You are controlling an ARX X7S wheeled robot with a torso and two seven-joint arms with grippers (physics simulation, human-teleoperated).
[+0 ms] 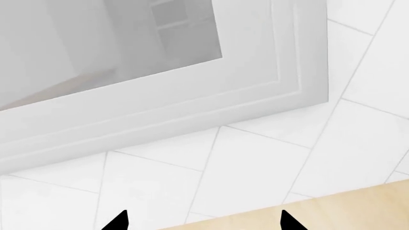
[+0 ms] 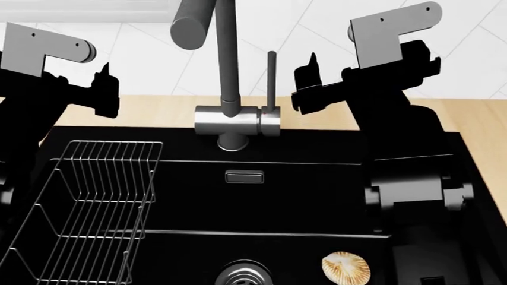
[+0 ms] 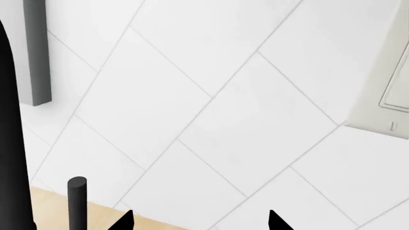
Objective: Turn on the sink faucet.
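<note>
The sink faucet stands at the back of the black sink. It has a grey cylinder body, a thin upright lever and a tall arched spout. My right gripper hovers just right of the lever at about the height of its top. It is open and holds nothing. In the right wrist view the lever stands just outside one fingertip, clear of the open right gripper. My left gripper hangs open well left of the faucet. In its wrist view the left gripper faces wall tiles, a window frame and a strip of the counter.
A wire rack fills the sink's left side. A round steel drain, a shell-like object and an overflow plate are in the basin. A wooden counter runs behind it. Above are white tiles, a window frame and an outlet plate.
</note>
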